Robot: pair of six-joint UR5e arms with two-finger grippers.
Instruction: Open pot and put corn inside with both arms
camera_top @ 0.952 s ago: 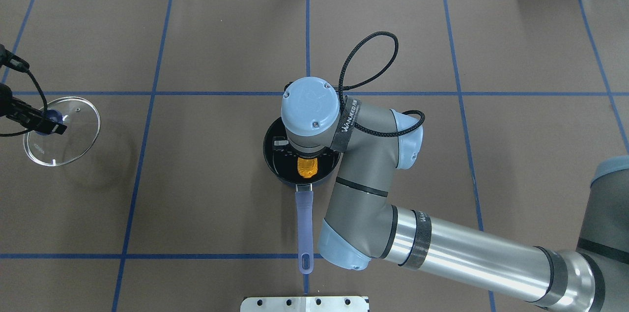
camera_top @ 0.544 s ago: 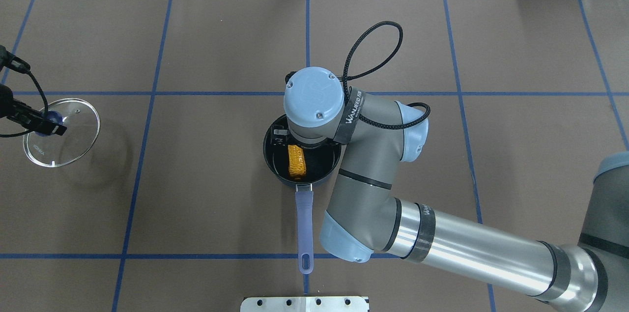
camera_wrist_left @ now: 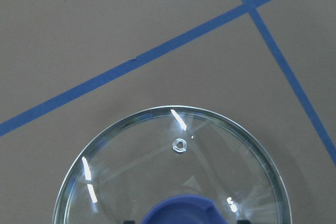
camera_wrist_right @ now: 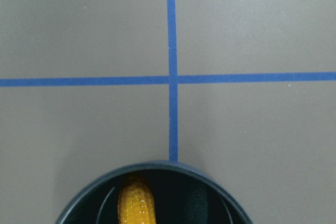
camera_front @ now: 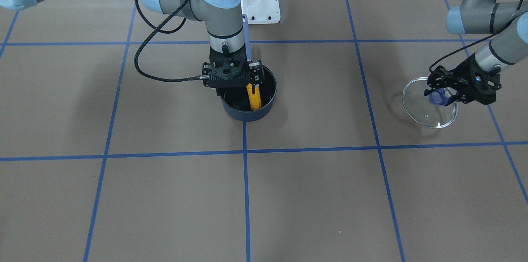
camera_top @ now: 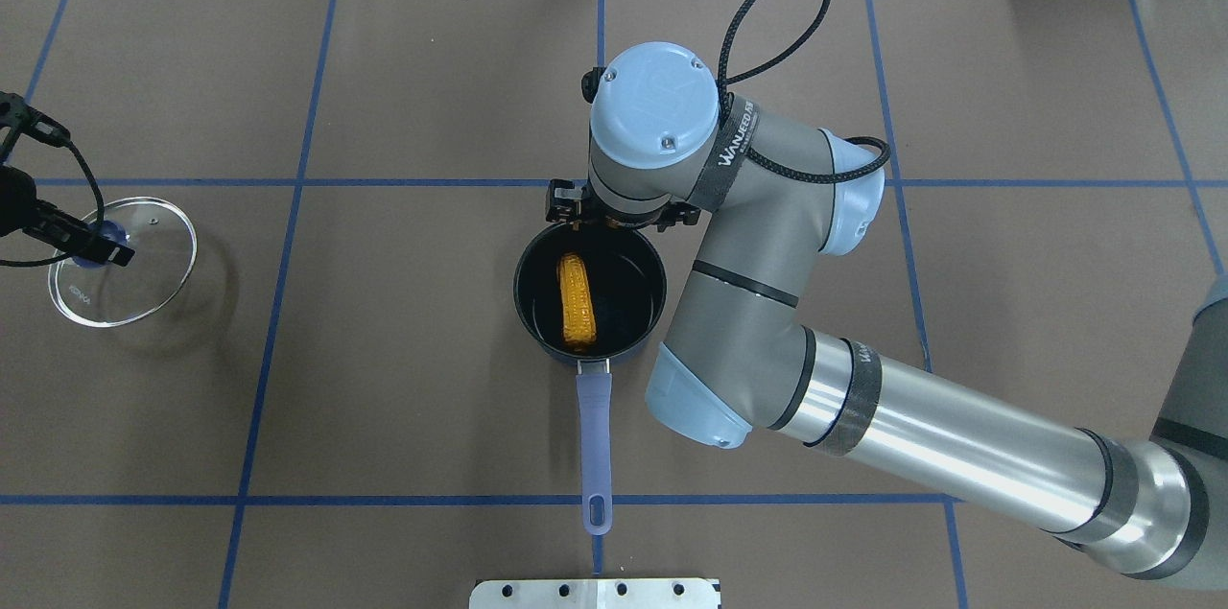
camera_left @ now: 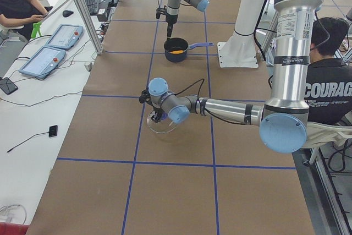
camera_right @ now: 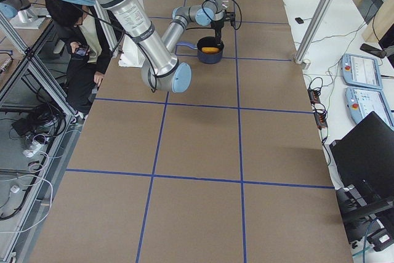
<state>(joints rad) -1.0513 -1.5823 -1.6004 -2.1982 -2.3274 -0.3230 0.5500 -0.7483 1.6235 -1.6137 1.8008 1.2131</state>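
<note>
Inside the pot [camera_top: 656, 316], the corn [camera_top: 577, 302] lies flat. It looks light, stiff and bumpy, so you'd grab it mid-cob. The right gripper [camera_front: 233, 86] hangs over the pot's rim, spread and empty. The left gripper [camera_front: 444, 96] pinches the lid [camera_front: 433, 118] by its knob, well off from the pot.

bright even light, soft shadows

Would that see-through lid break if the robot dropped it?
Probably. The lid looks like clear glass, so it is stiff and could crack on a hard fall. Being round, it might roll on its rim. It looks shiny and likely slippery; the left gripper grips its blue knob instead.
</note>
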